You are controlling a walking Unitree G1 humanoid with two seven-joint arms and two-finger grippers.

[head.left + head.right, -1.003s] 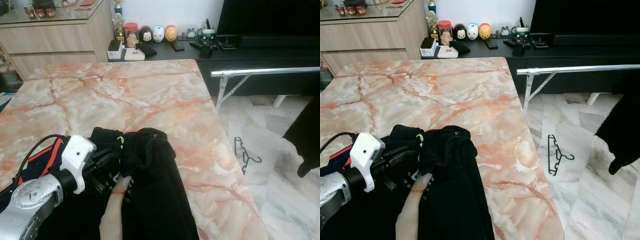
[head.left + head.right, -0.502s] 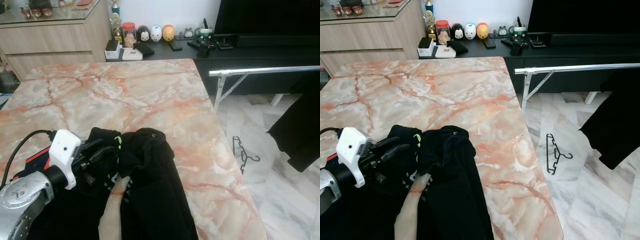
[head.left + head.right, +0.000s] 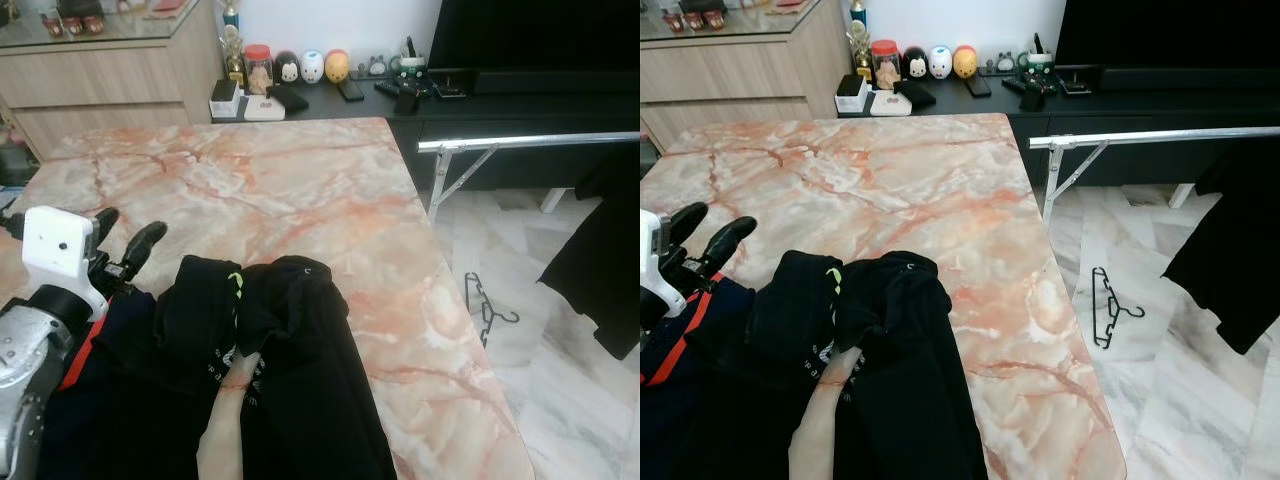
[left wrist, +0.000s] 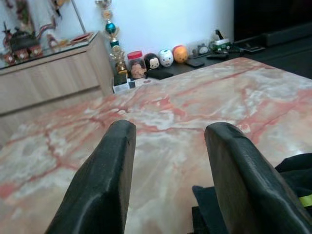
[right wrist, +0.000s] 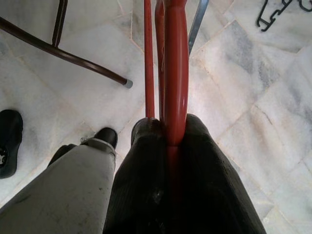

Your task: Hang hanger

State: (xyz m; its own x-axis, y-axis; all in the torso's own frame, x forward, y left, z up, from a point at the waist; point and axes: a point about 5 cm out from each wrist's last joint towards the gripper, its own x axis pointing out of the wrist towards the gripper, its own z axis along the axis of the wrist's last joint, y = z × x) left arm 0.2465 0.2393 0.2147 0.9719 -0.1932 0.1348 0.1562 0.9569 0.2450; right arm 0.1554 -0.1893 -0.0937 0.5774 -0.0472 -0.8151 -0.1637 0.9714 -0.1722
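Note:
My right gripper (image 5: 168, 130) is shut on a red hanger (image 5: 175, 58), held low above the tiled floor. A black hanger (image 3: 487, 308) lies on the floor to the right of the marble table (image 3: 250, 180). The silver rail (image 3: 530, 143) of a drying rack runs behind it, and a black garment (image 3: 600, 270) hangs at the right edge. My left gripper (image 3: 120, 235) hovers open over the table's left side, just left of a heap of black clothes (image 3: 280, 340). Nothing is between its fingers (image 4: 109, 165).
A navy garment with a red stripe (image 3: 75, 360) lies under my left arm. A low black cabinet (image 3: 330, 100) with jars and figurines stands behind the table. A person's leg (image 5: 63, 185) and shoe (image 5: 9, 136) are beside my right gripper, near a chair leg (image 5: 63, 56).
My left gripper has pulled back to the left, off the black clothes, and now hangs over bare marble. The black garment at the right has swung slightly.

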